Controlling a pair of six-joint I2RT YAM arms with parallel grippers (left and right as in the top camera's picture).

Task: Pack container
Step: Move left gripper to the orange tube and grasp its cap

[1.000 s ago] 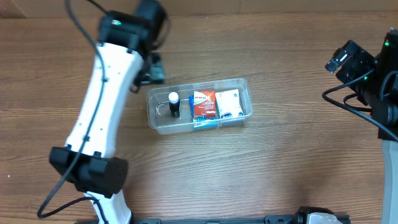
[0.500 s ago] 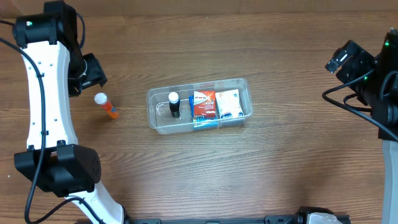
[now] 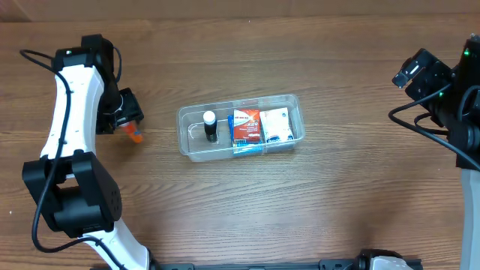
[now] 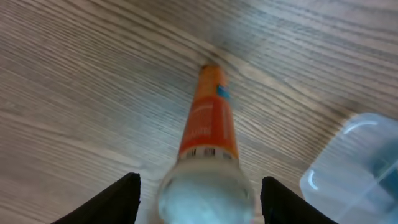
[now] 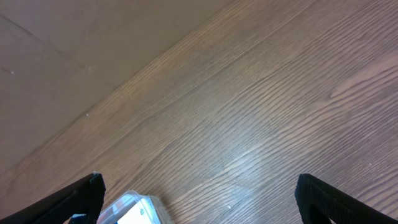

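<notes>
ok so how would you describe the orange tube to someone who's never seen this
Find the clear container in the middle, then look left to the left gripper. Between its open fingers is the tube: orange body, white cap, the only item outside the container.

**Open wood around the tub; its right part is filled**

The left gripper [image 4: 202, 196] stands spread over the orange bottle [image 4: 208, 124], with a narrow gap on each side of its white cap; bare wood lies between that bottle and the container [image 3: 182, 135], which are near but apart; inside, a white-capped bottle [image 3: 210, 125] stands upright toward the left end with bare floor around it; a red box [image 3: 245, 126] and a white packet [image 3: 275, 124] fill the right part; the right gripper [image 3: 421, 71], fingers wide, hangs well apart over open table [image 3: 337, 202].
</notes>
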